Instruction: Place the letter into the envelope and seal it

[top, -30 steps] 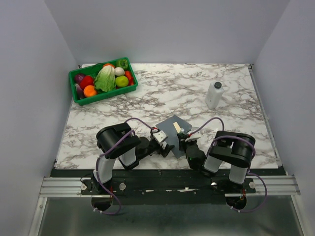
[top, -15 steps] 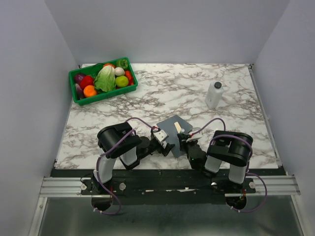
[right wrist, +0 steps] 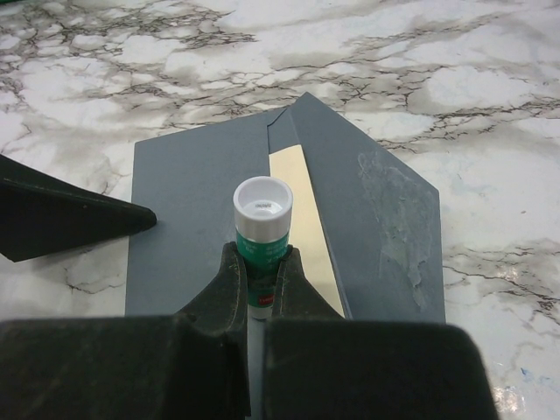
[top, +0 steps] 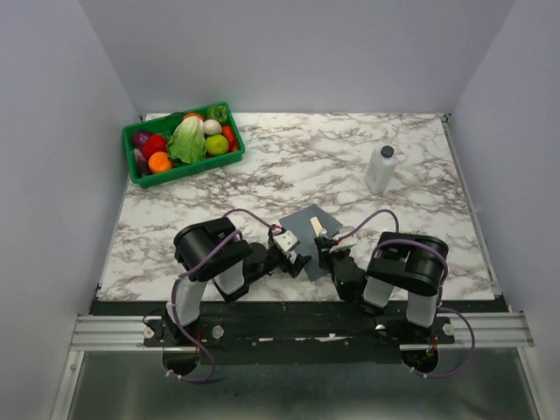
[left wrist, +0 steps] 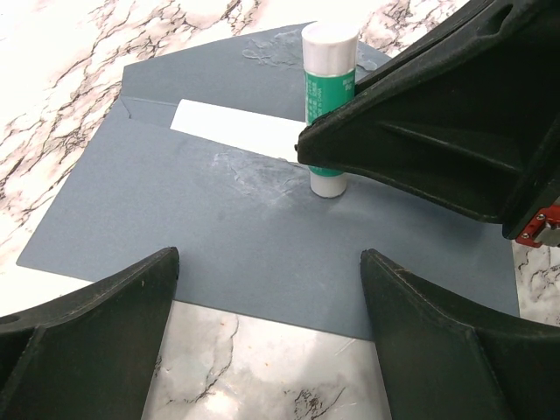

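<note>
Moved very little over the last second: a slight drift of the right arm toward frame left in the overhead view, nothing else. Mostly tucked into the envelope (right wrist: 210, 184), the letter (right wrist: 302, 219), with only a cream strip showing at the open mouth, mid-frame in the right wrist view. Flat on the marble surface (top: 289, 157), low centre of the overhead frame between the two arms, flap open and glossy with smeared glue. Clamped on a green-and-white glue stick (right wrist: 261, 223), the right jaws, keeping it upright with its lower end at the envelope beside the strip. Spread wide and holding nothing, the left jaws, low over the envelope's near edge. Judged well along: insertion nearly done, glue laid down. Left to do: perhaps nudging the strip home, folding the flap, pressing it shut.
</note>
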`<state>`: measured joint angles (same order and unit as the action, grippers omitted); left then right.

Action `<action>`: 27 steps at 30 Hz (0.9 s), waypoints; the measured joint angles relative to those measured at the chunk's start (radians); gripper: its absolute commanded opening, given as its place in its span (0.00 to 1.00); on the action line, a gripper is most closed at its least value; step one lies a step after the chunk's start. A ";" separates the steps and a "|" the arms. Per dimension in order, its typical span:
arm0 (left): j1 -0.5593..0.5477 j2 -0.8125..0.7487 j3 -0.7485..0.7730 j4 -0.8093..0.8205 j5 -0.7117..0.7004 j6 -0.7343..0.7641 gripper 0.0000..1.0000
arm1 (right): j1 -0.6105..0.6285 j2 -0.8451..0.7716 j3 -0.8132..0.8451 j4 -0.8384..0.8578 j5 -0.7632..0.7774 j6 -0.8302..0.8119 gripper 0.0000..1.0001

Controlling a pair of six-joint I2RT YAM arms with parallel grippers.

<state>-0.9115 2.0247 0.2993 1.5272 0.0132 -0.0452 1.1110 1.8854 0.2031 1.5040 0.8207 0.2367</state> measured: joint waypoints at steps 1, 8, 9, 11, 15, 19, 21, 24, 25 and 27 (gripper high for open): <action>0.000 0.001 0.000 0.000 0.000 0.000 0.93 | 0.000 0.002 0.002 0.000 0.000 -0.003 0.01; 0.001 0.010 0.008 0.002 -0.006 -0.001 0.92 | 0.000 0.010 0.002 0.008 0.010 -0.021 0.01; 0.001 0.011 0.010 0.002 -0.006 -0.001 0.92 | 0.000 0.010 -0.002 0.008 0.016 -0.021 0.01; 0.001 0.013 0.012 0.002 -0.006 -0.001 0.92 | 0.000 0.010 -0.005 0.008 0.028 -0.021 0.01; 0.001 0.019 0.020 0.003 -0.006 -0.001 0.92 | 0.000 0.010 -0.007 0.008 0.051 -0.026 0.01; 0.001 0.024 0.027 0.003 -0.006 -0.001 0.92 | 0.000 0.005 -0.011 0.005 0.066 -0.028 0.01; 0.001 0.026 0.029 0.003 -0.006 -0.001 0.92 | 0.002 0.001 -0.013 0.002 0.075 -0.028 0.01; 0.001 0.028 0.032 0.003 -0.006 -0.001 0.92 | 0.002 -0.004 -0.013 -0.005 0.089 -0.029 0.01; 0.001 0.028 0.033 0.003 -0.007 -0.001 0.92 | 0.003 -0.005 -0.013 -0.005 0.092 -0.029 0.01; 0.001 0.029 0.033 0.003 -0.007 -0.001 0.93 | 0.003 -0.006 -0.008 -0.006 0.094 -0.039 0.01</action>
<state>-0.9104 2.0537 0.3321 1.5303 0.0063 -0.0463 1.1137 1.8790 0.1955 1.4982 0.9150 0.1982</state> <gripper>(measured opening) 0.926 0.074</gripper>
